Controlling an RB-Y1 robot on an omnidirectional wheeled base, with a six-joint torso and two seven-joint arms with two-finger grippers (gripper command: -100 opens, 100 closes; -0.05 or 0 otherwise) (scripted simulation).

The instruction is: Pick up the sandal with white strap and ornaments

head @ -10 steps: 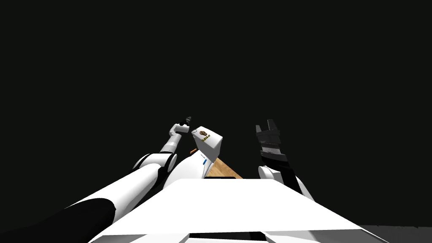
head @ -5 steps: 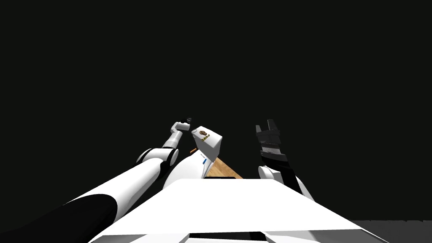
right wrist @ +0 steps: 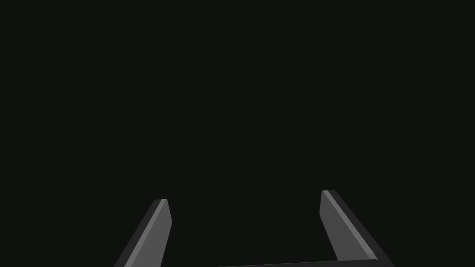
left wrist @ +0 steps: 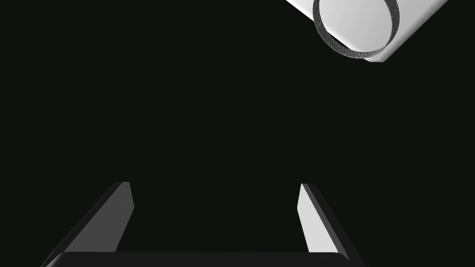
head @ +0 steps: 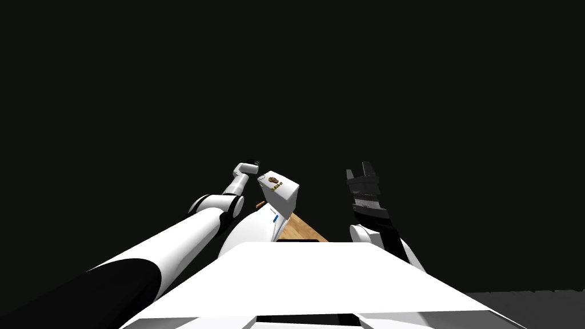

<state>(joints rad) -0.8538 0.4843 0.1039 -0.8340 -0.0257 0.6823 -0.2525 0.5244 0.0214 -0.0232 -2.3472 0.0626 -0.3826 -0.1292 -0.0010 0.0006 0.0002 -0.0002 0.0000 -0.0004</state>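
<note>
Your left gripper (left wrist: 214, 184) has its two fingers spread wide, with black area between them and no thing touching either one. Beyond the tips, off to the side of the brighter finger and well apart from both, you see the corner of a white blocky thing with a dark grey ring (left wrist: 348, 50) standing on it. It appears to be the sandal (left wrist: 357, 21), though I cannot be sure from this corner alone.

In the head view the left gripper (head: 255, 163) is small and dark at the end of the stretched arm. The sandal (head: 281, 194) sits just beside it, toward your right gripper, and carries brown and yellow ornaments on its upper face. I cannot tell if the fingers touch it there. Under the sandal, nearer to you, is a strip of wood-coloured surface (head: 301, 229).

Your right gripper (right wrist: 244, 195) is also released, its fingers parted and nothing between them but black area. In the head view the right gripper (head: 359, 168) is raised with its tips pointing away from you, well apart from the sandal.
</note>
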